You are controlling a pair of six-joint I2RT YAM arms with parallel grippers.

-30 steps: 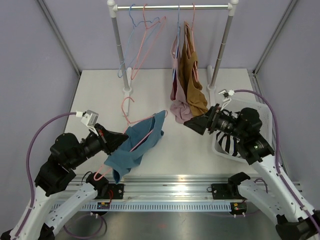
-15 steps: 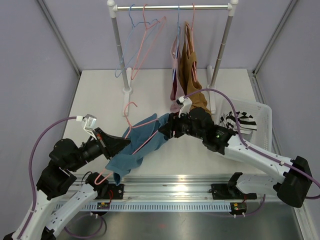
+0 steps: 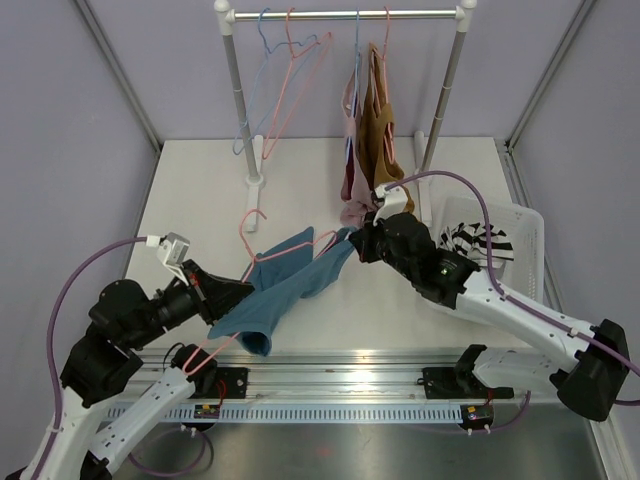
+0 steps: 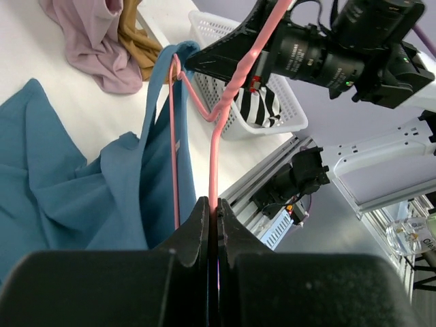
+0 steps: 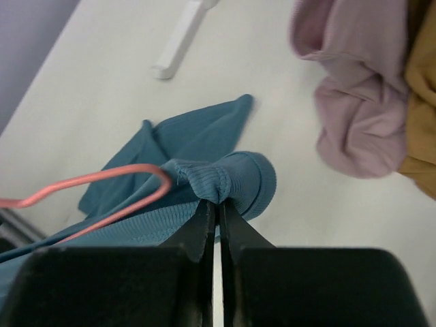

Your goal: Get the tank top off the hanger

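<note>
Pinching blue tank top (image 3: 285,290) strap with right gripper (image 5: 216,208), clamped on ribbed fabric near table (image 3: 200,180) centre. Holding pink hanger (image 4: 212,157) wire with left gripper (image 4: 216,206), shut tight, at 8 o'clock; garment threaded on it.

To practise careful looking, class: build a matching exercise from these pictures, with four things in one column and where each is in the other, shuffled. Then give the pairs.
1 hanger
2 tank top
3 striped cloth
4 brown garment

a in the basket
b hanging from the rail
c pinched in the right jaws
d clamped in the left jaws

Pairs: 1-d, 2-c, 3-a, 4-b
</note>
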